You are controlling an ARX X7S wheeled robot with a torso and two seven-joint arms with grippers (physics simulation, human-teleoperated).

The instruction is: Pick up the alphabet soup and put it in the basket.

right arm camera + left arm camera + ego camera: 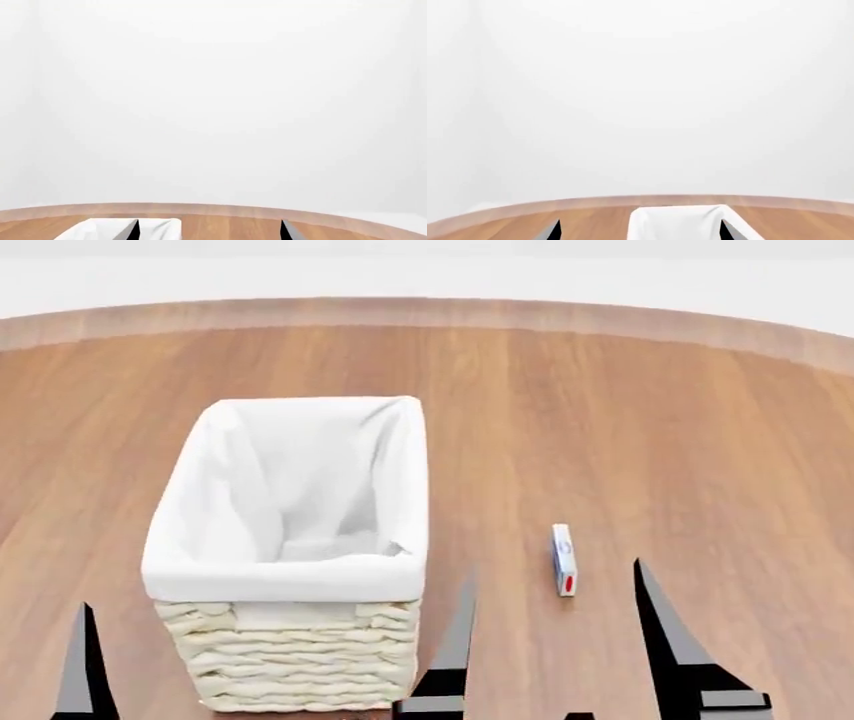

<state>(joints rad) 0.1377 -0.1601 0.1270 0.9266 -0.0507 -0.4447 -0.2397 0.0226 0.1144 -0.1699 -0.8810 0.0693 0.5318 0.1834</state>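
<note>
Status: task is being judged as barely begun, with nothing picked up and nothing placed

- The soup (565,560) is being seen on the table (641,420), to the right of the basket (287,575) and clearly apart from it. It is too small for its label to be read. Only a white-and-blue body with a red mark at the near end is being made out, and upright or lying cannot be told with confidence
- The basket is being shown with only its white liner inside, so the placing step is being counted as not done
- The left gripper (640,231) is being held with fingers spread apart and nothing between them at close range. In its wrist view the basket's lined rim is being framed ahead, toward one finger
- The right gripper (210,227) is likewise being held wide open and empty. In the head view its two fingers are being seen on the near side, right of the basket, with the soup appearing beyond and between their tips. No contact is being shown

Remaining, as judged:
- the right gripper is to be advanced and lowered around the soup
- the fingers are to be closed on it
- the soup is to be lifted clear of the table
- it is to be carried leftward over the basket's rim
- it is to be released inside the liner

The right arm is being judged the better placed, since the soup is lying on its side of the basket
</note>
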